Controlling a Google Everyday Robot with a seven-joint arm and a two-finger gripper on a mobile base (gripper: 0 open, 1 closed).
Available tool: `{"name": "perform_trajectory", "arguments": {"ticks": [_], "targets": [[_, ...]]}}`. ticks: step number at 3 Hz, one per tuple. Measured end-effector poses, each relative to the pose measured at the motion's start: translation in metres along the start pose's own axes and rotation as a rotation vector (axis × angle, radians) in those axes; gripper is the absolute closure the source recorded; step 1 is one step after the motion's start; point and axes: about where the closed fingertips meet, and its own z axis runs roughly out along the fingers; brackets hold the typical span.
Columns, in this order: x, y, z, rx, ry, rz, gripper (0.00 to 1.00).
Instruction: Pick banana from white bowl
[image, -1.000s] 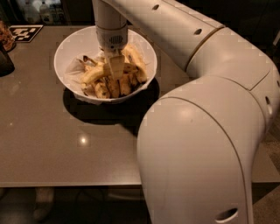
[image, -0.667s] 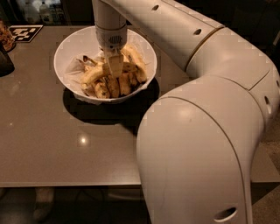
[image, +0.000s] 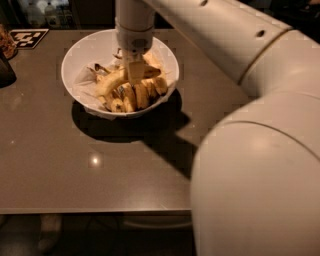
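Note:
The white bowl (image: 85, 52) sits at the back left of the brown table, with crinkled white lining inside. Several bananas lie in it. The long, curved pale-yellow banana (image: 111, 81) lies across the middle, above shorter brown-spotted bananas (image: 141, 95). My gripper (image: 135, 75) reaches straight down into the bowl from the white arm and sits right over the right part of the long banana. The gripper body hides where it meets the fruit.
The robot's big white arm (image: 250, 150) fills the right half of the view and hides that side of the table (image: 75, 170). A black-and-white marker tag (image: 28, 37) lies at the back left, and a dark object (image: 6, 70) stands at the left edge.
The view now shows the bowl in the same place as before. The gripper stays down in the bowl among the bananas, but has closed and risen slightly.

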Motion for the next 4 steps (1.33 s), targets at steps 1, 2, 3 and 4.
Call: {"name": "perform_trajectory", "arguments": {"ticks": [1,2,3,4], "targets": [[0.006,0.027,-0.042,0.100,-0.096,0.019,1.00],[0.011,0.052,-0.073,0.163,-0.184,0.031,1.00],[0.012,0.080,-0.102,0.190,-0.243,0.048,1.00],[0.007,0.104,-0.117,0.182,-0.267,0.061,1.00]]}}
